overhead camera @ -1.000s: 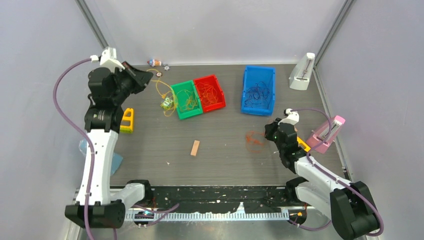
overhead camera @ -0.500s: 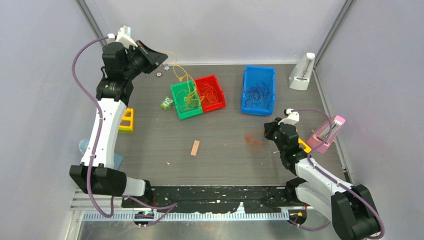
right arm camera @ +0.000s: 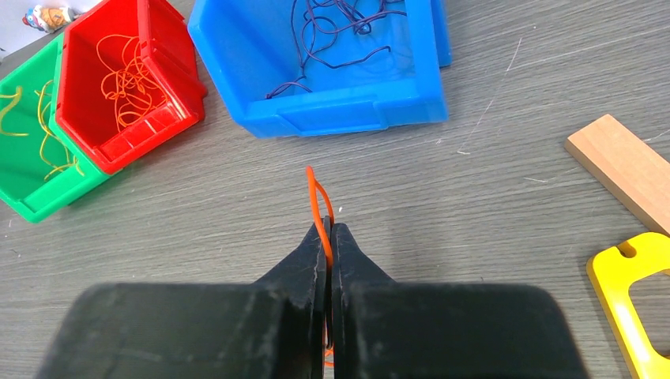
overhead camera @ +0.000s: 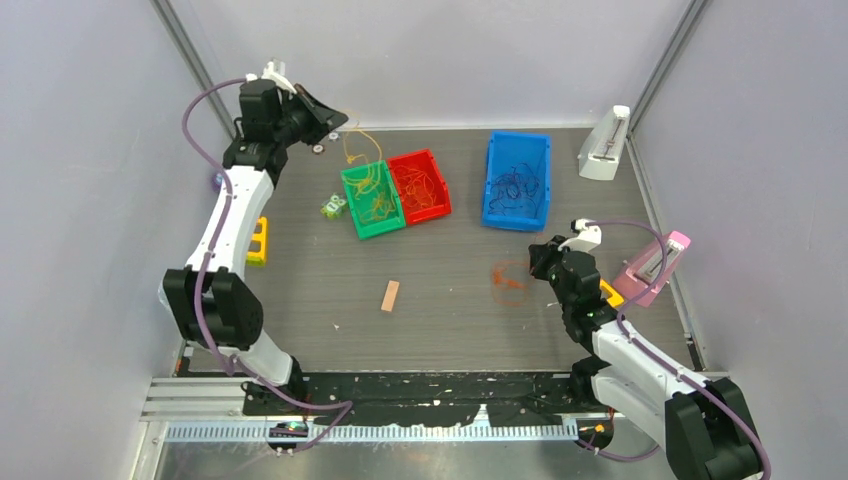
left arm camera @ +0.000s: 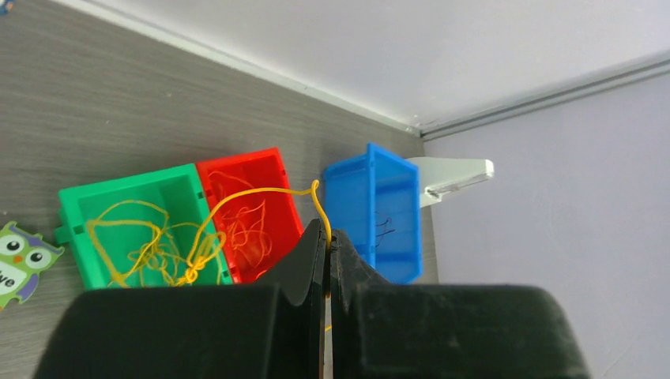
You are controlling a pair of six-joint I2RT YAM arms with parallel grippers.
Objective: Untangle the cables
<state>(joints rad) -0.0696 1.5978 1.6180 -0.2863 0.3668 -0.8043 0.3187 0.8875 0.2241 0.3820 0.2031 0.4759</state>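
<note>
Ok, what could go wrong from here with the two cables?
The yellow cable, shut in the left gripper, runs into a knotted clump in the green bin; pulling higher may drag the clump out. The right gripper pinches only a thin loop of the orange cable, which could slip free.

The left gripper (overhead camera: 333, 119) is hovering high at the far left, a yellow cable (overhead camera: 352, 146) dangling from it down into the green bin (overhead camera: 349, 196). More yellow loops are lying in that bin. The red bin (overhead camera: 410, 157), touching its right side, is holding orange cables, and the blue bin (overhead camera: 505, 222) farther right is holding dark ones. An orange-red cable (overhead camera: 510, 281) is lying on the surface (overhead camera: 440, 300) just left of the right gripper (overhead camera: 538, 262).
</note>
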